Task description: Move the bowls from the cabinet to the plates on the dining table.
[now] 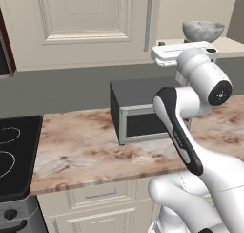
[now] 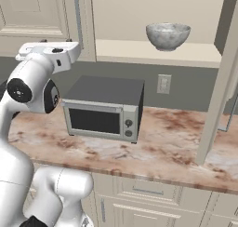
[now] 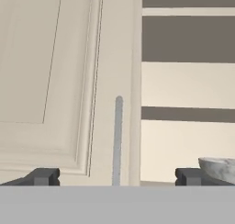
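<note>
Mottled grey-white stone-look bowl (image 2: 168, 35), pale inside, sits upright on the open cabinet (image 2: 158, 53) shelf above the toaster oven (image 2: 103, 109). No legible writing anywhere. Gripper (image 3: 117, 176) fingers spread wide, empty, facing the silver door handle (image 3: 118, 140).

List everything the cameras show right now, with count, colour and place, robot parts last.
bowl: one, mottled grey-white, on the open cabinet's lower shelf, right of the closed door.
cabinet: one, cream, on the wall above the counter; left door closed with a silver bar handle, right door swung open.
toaster oven: one, dark grey and silver, on the counter under the cabinet.
counter: one, brown-beige marble, over cream drawers.
stove: one, black, left of the counter.
wall outlet: one, pale.
gripper: one, dark fingertips, open, empty, facing the closed door.
</note>
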Tool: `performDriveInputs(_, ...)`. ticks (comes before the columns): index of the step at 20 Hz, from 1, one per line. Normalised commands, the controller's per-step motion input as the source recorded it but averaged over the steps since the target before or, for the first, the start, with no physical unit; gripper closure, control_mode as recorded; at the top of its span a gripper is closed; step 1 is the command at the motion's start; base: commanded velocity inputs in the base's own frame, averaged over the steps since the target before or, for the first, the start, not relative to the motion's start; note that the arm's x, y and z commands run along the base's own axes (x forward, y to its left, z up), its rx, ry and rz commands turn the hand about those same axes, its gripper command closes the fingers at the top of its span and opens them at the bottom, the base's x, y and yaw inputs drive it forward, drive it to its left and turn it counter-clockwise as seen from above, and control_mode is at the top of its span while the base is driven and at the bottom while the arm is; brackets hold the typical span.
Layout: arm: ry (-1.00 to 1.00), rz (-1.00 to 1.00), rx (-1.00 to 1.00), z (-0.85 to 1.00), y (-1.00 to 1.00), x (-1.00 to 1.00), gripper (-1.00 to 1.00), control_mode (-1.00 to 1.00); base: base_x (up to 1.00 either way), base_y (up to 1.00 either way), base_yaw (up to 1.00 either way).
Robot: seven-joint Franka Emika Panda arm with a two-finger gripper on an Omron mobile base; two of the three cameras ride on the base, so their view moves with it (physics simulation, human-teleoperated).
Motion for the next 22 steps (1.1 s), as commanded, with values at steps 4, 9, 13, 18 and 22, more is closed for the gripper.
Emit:
performDriveInputs(4, 0.00, 0.00, -0.02, 0.00, 0.08, 0.22, -1.00, -1.00, 0.00, 0.00, 0.00)
performDriveInputs(9, 0.00, 0.00, -0.01, 0.00, 0.03, 0.26, -1.00, -1.00, 0.00, 0.00, 0.00)
performDriveInputs(13, 0.00, 0.00, -0.01, 0.00, 0.00, 0.36, -1.00, -1.00, 0.00, 0.00, 0.00)
performDriveInputs(18, 0.00, 0.00, -0.01, 0.00, 0.00, 0.46, -1.00, -1.00, 0.00, 0.00, 0.00)
performDriveInputs(22, 0.00, 0.00, -0.01, 0.00, 0.00, 0.49, -1.00, -1.00, 0.00, 0.00, 0.00)
